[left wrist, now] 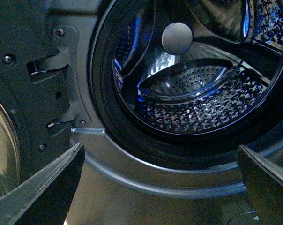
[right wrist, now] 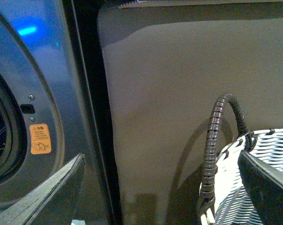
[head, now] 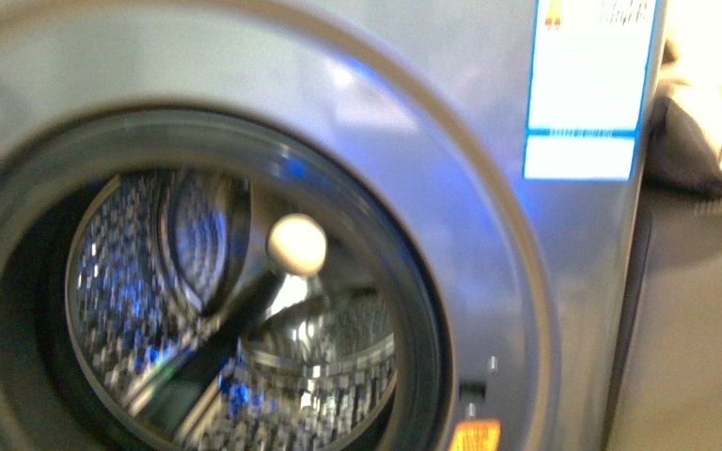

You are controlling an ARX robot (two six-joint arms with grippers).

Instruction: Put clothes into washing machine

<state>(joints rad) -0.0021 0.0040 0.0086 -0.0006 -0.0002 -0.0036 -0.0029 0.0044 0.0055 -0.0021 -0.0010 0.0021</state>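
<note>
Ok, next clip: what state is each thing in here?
washing machine: door open.
drum: looks empty in the part that shows.
left gripper: open, holding nothing.
right gripper: open, holding nothing.
woven basket: upright, contents out of view.
beige cloth: heaped beside the machine.

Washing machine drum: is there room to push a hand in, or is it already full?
Yes: the drum, ringed by the dark gasket, shows only bare perforated steel. A grey panel also lies between the washing machine and the woven basket. No crowding seen.
</note>
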